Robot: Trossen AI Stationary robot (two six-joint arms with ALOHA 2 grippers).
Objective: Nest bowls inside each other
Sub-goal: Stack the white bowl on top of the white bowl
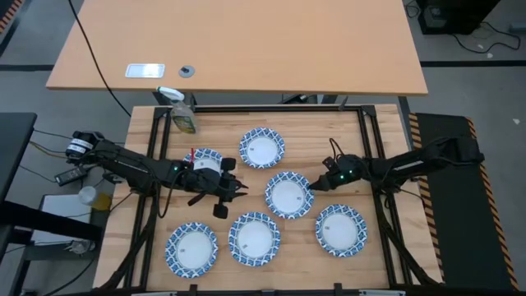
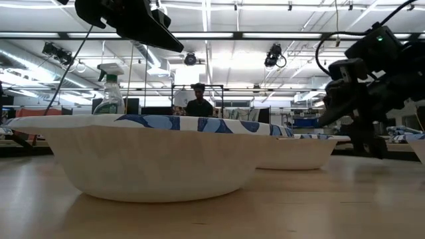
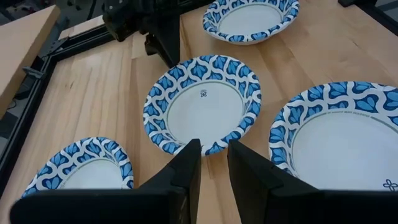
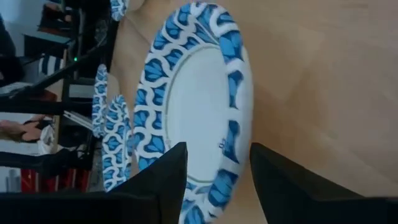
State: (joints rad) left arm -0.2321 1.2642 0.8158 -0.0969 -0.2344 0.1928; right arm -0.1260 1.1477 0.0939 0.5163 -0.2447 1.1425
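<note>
Right gripper point(image 1: 316, 184) down at the right-hand edge of the middle bowl point(image 1: 288, 195), fingers apart, rim lying in the gap between them and not pinched. Left gripper point(image 1: 234, 191) just beside that bowl's opposite edge, fingers only narrowly apart, empty.

Judged by look: light, thin-walled, probably paper or similar, so easy to lift but quick to slide on the wood if nudged. Likely to flex or crease under a hard squeeze. Best taken by the patterned rim, one finger inside and one outside, close to where the right fingers stand now. Smooth white centre offers nothing to pinch.

Sits flat on the table point(image 1: 370, 177), mouth up. Round, so no long axis and no heading worth naming; any spot on the rim serves equally. Upright is the only attitude to keep for dropping into another.

Outward from there: front-right bowl point(image 1: 341, 229) and front-middle bowl point(image 1: 254, 238) near, each apart from the middle one. Front-left bowl point(image 1: 192, 249) farther off. Back bowl point(image 1: 262, 148) beyond the middle one. Sixth bowl point(image 1: 205, 160) partly hidden beneath the left arm. All six single, mouth up, none nested yet.

Farther back, spray bottle point(image 1: 182, 113) at the table's far left corner. Beyond the table, a person point(image 2: 198, 103) in the room.
</note>
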